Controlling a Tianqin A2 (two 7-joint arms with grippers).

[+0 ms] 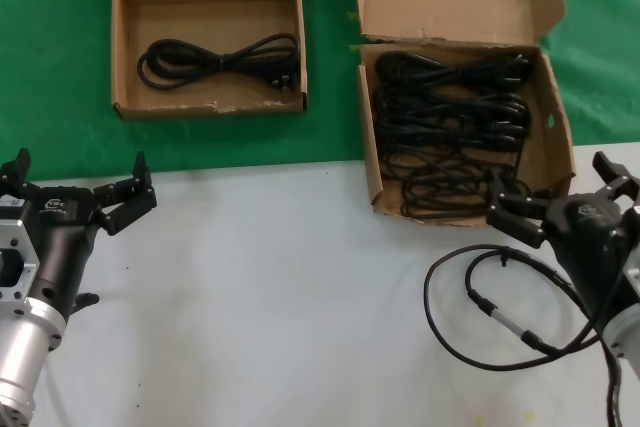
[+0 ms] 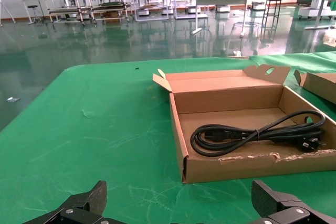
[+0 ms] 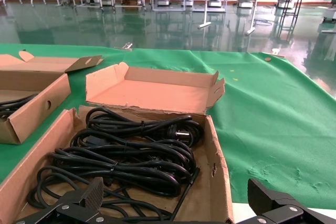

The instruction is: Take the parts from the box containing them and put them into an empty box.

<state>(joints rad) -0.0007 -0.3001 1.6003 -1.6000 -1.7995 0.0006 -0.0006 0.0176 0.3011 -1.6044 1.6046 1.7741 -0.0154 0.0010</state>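
The larger, deeper box [image 1: 553,137] stands at the far right with its tall lid up and holds several black cord bundles [image 1: 450,122]. The smaller shallow box [image 1: 210,106] at the far left holds one looped cord [image 1: 220,57]. My right gripper [image 1: 553,179] is open and empty, just in front of the larger box's near right corner. Its wrist view shows the cords [image 3: 131,150] and the box wall [image 3: 218,182] between the open fingers [image 3: 94,192]. My left gripper [image 1: 80,172] is open and empty over the white surface, in front of the smaller box [image 2: 252,166] and its cord [image 2: 257,132].
A single loose black cable with a silver connector [image 1: 500,309] lies on the white surface in front of the larger box, beside my right arm. The smaller box stands on green cloth [image 1: 50,67], the larger one partly on the white surface. The smaller box also shows in the right wrist view [image 3: 31,108].
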